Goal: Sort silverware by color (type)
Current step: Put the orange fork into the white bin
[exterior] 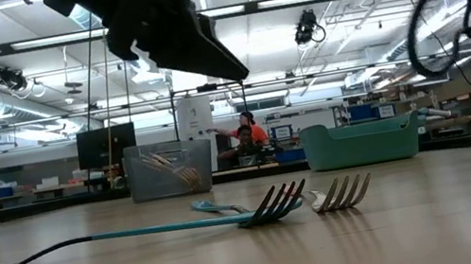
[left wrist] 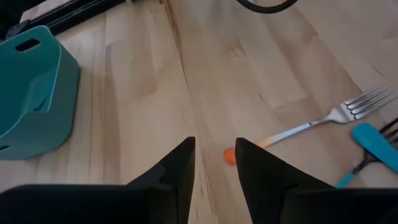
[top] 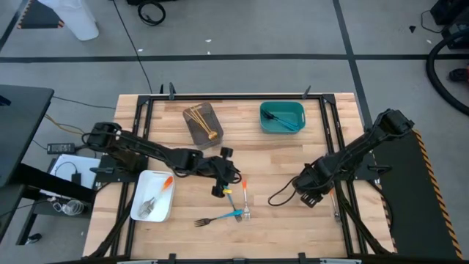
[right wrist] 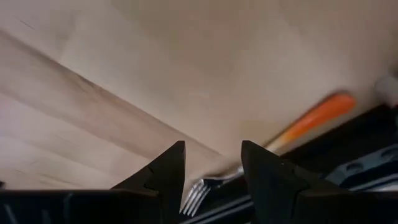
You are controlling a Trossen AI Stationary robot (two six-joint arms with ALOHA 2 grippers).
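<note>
Left gripper (left wrist: 213, 163) hovered over the bench (top: 278, 161), jaws parted and empty — the orange-handled fork (left wrist: 298, 127) lay just beyond their tips. Right gripper (right wrist: 211, 168) — jaws spread, holding nothing — had another orange fork (right wrist: 311, 118) just ahead.

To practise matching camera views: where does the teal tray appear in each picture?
High view: teal tray near the top, right of centre.
Low view: background, right of centre.
Left wrist view: at the left edge.
Right wrist view: not in it.
Shared landmark: the blue-handled fork.
</note>
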